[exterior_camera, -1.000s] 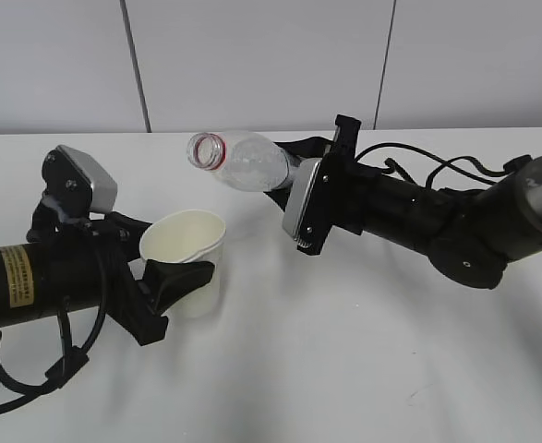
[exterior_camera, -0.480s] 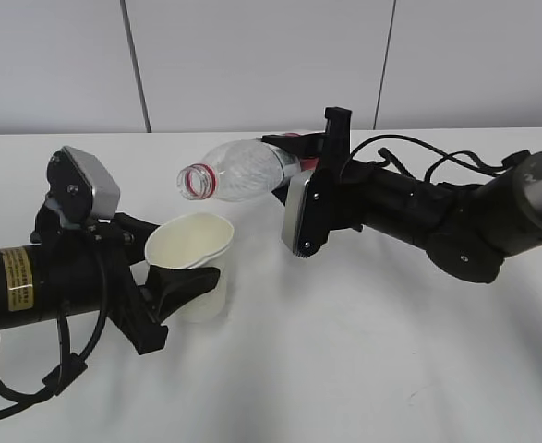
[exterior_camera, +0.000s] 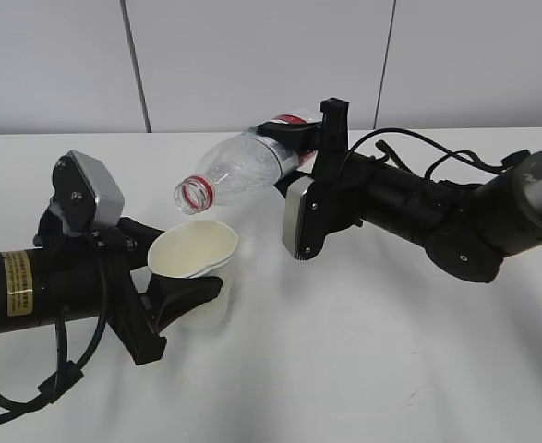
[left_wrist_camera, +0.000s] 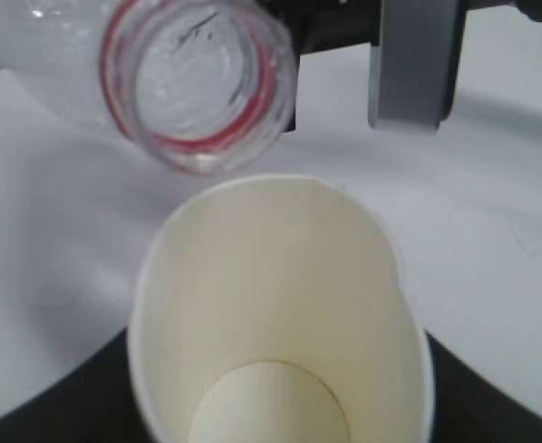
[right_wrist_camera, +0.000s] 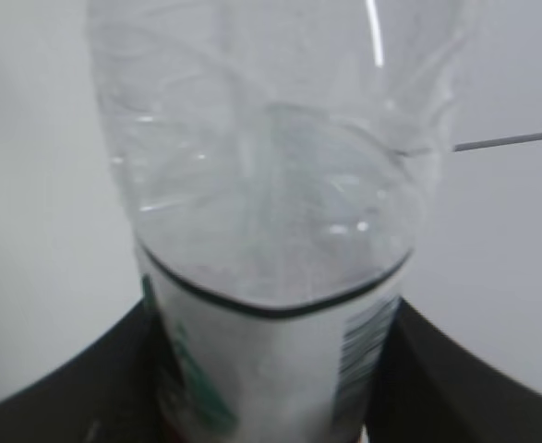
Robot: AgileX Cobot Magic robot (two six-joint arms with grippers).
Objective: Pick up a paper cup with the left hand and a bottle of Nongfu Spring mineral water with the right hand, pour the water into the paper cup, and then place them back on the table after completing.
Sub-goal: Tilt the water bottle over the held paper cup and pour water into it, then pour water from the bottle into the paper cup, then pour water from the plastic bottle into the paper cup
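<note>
Cable loops hang below the left arm at the near left of the exterior view. This arm lies low over the white bench and carries a yellow sticker and a grey module on top. The left hand grasps the cup around its upper wall, black fingers on both sides. The cup is tilted, mouth turned up and toward the bottle, and its rim is squeezed out of round. Whether its base touches the bench cannot be told. In the left wrist view the cup shows a dry cream interior down to the round bottom.

Just above and behind the cup rim, the bottle is held clearly tilted, neck sloping down to the left. Its open mouth, marked by a red ring, sits directly over the far edge of the cup without touching it. In the left wrist view the bottle mouth is open and no stream leaves it.

The right hand is clenched on the labelled end of the bottle, one grey pad facing the camera. In the right wrist view the bottle fills the frame between the black fingers; water in it cannot be made out.

The right arm extends to the far right with cables over it. Grey wall panels stand beyond the bench.
</note>
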